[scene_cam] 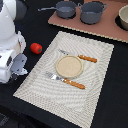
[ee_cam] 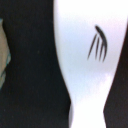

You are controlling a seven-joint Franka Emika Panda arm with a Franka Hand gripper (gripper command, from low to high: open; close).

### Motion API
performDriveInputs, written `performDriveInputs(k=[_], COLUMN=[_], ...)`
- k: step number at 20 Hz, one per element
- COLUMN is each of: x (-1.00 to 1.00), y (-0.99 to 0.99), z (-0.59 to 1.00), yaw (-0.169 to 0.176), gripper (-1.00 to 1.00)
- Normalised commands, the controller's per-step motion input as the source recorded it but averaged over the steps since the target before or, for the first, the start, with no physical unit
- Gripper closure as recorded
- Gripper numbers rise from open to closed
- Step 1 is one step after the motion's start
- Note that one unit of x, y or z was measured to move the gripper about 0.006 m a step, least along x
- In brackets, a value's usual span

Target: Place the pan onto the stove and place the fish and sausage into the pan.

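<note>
Pan [scene_cam: 65, 9]: small, round, blue-grey, w/ one long thin metal handle pointing toward the exterior view's left; it sits on the stove [scene_cam: 107, 29], a flat pinkish-brown board, just beside a larger grey two-handled pot [scene_cam: 92, 12] also on the stove. One black burner disc w/ a pale bowl on it [scene_cam: 123, 19] shows at the stove's far end, cut by the frame edge. Sausage [scene_cam: 36, 48]: one small red-orange rounded lump, lying on the dark tabletop [scene_cam: 112, 95] well apart from the stove, near the white robot arm [scene_cam: 10, 42]. Fish [ee_cam: 87, 55]: one flat white elongated piece w/ dark fin-like strokes, narrowing at one end, fills most of the wrist view over dark ground; not seen in the exterior view. Near the stove lies one pale striped placemat [scene_cam: 70, 70] carrying one round tan plate [scene_cam: 69, 66], one knife [scene_cam: 80, 57] and one fork [scene_cam: 65, 80], both orange-handled. Claw: fingers not visible in either view, so can't tell if spread or pressed together.
</note>
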Motion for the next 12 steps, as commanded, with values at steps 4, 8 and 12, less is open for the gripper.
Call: performDriveInputs(k=[4,8,12], x=[0.00,0.02,0.09], y=[-0.20,-0.13,-0.06], z=[-0.17,-0.16,-0.16], yaw=[0.000,0.000,0.001], gripper=[1.00,1.00,1.00])
